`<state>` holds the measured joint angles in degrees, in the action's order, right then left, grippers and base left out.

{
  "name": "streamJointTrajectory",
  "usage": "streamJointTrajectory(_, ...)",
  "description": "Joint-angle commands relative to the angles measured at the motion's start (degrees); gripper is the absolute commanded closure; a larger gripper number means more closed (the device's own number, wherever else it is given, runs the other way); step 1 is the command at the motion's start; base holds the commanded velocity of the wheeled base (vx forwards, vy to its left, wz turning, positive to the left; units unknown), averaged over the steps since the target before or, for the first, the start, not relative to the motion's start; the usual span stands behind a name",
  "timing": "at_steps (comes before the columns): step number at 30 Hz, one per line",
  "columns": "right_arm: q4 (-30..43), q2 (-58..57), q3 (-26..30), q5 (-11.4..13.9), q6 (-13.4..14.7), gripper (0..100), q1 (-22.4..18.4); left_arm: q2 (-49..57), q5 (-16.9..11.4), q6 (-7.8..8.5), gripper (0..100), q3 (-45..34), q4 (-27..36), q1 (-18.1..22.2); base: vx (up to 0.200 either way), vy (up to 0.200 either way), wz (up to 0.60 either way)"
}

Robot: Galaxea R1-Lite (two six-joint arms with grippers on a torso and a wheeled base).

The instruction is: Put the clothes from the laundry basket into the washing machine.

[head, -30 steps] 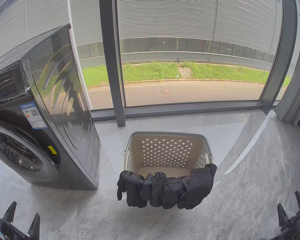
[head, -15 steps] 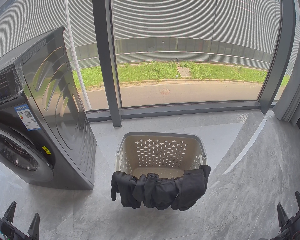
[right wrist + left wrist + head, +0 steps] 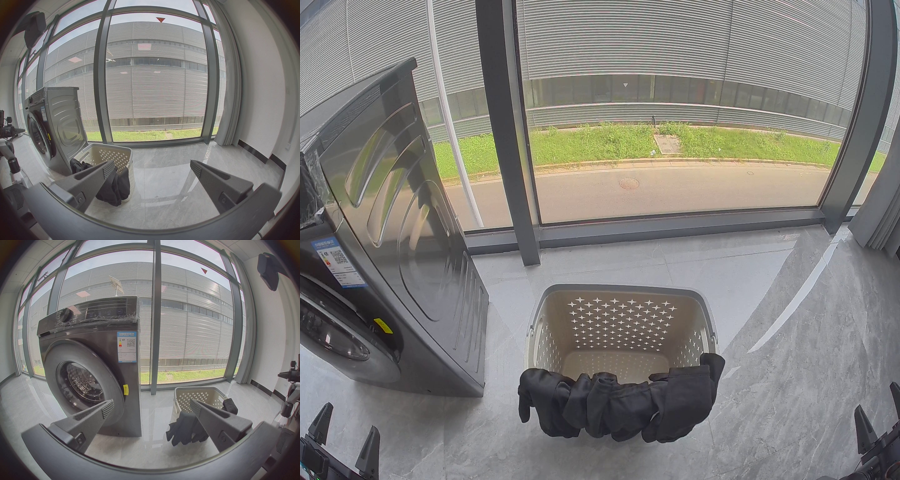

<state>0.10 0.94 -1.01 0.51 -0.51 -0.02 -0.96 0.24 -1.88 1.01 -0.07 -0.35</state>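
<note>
Both sets of jaws stayed released and empty on the left gripper (image 3: 350, 420) and right gripper (image 3: 876, 400). The head camera had shifted, while the clothes (image 3: 619, 406) remained draped over the laundry basket (image 3: 620, 289) rim.

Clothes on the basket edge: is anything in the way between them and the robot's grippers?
No, nothing visible. Only bare floor lies between the clothes and the left gripper and the right gripper, both open.

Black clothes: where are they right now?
Head view, lower centre: the black clothes hang over the near rim of the laundry basket, right of the washing machine.
</note>
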Motion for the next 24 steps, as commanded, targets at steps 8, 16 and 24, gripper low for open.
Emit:
streamJointTrajectory(8,0.0,-0.9,0.9,0.0,0.0,0,0.0,1.0,0.5,0.3,0,-1.0,0.0,0.0,0.0,0.0,0.0)
streamJointTrajectory(16,0.0,-0.9,0.9,0.0,0.0,0,0.0,1.0,0.3,-0.14,0,-1.0,0.0,0.0,0.125,0.0,0.0)
streamJointTrajectory(24,0.0,-0.9,0.9,0.0,0.0,0,0.0,1.0,0.2,0.12,0,-1.0,0.0,0.0,0.1,0.0,0.0)
